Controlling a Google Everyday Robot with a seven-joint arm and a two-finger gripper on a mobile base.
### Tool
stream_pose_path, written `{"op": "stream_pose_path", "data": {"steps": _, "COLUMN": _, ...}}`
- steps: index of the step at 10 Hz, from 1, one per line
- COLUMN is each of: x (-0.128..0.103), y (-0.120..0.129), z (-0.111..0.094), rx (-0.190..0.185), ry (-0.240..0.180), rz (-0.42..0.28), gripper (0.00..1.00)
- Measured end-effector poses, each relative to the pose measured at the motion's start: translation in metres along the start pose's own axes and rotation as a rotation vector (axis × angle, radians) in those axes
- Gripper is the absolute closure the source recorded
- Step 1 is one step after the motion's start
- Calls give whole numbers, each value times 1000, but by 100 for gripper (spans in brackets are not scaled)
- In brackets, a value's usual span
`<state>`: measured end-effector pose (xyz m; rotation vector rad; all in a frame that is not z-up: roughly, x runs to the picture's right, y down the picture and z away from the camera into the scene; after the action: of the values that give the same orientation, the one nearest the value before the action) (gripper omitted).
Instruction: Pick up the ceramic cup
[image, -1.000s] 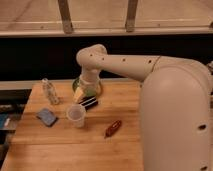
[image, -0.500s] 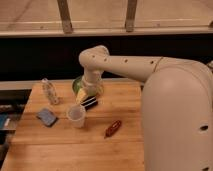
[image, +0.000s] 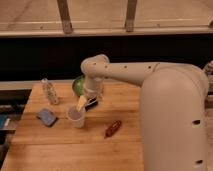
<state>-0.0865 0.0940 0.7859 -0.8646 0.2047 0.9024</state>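
The ceramic cup (image: 76, 117) is small and whitish and stands upright on the wooden table (image: 60, 150), left of centre. My gripper (image: 85, 104) hangs just above and to the right of the cup's rim, in front of the green bowl (image: 77, 85). It looks open and empty. One pale finger (image: 81, 102) reaches down toward the cup's rim and a dark object lies on the table to its right. The large white arm comes in from the right and hides part of the bowl.
A clear ribbed bottle (image: 49, 91) stands at the table's back left. A blue sponge (image: 46, 116) lies left of the cup. A reddish-brown oblong object (image: 113, 128) lies to its right. A dark wall and railing run behind the table.
My gripper has moved down and slightly to the right, closer to the cup's rim. The cup and the other objects have not moved.
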Motion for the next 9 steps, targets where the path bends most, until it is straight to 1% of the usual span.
{"op": "stream_pose_path", "data": {"steps": 2, "x": -4, "y": 2, "z": 10, "rx": -20, "ry": 5, "rz": -4, "gripper": 20}}
{"op": "stream_pose_path", "data": {"steps": 6, "x": -15, "y": 15, "z": 40, "rx": -74, "ry": 32, "rz": -24, "gripper": 21}}
{"op": "stream_pose_path", "data": {"steps": 7, "x": -18, "y": 20, "z": 49, "rx": -88, "ry": 47, "rz": -33, "gripper": 29}}
{"op": "stream_pose_path", "data": {"steps": 8, "x": -19, "y": 24, "z": 54, "rx": -94, "ry": 56, "rz": -41, "gripper": 37}}
{"op": "stream_pose_path", "data": {"steps": 9, "x": -19, "y": 28, "z": 56, "rx": -101, "ry": 63, "rz": -47, "gripper": 49}}
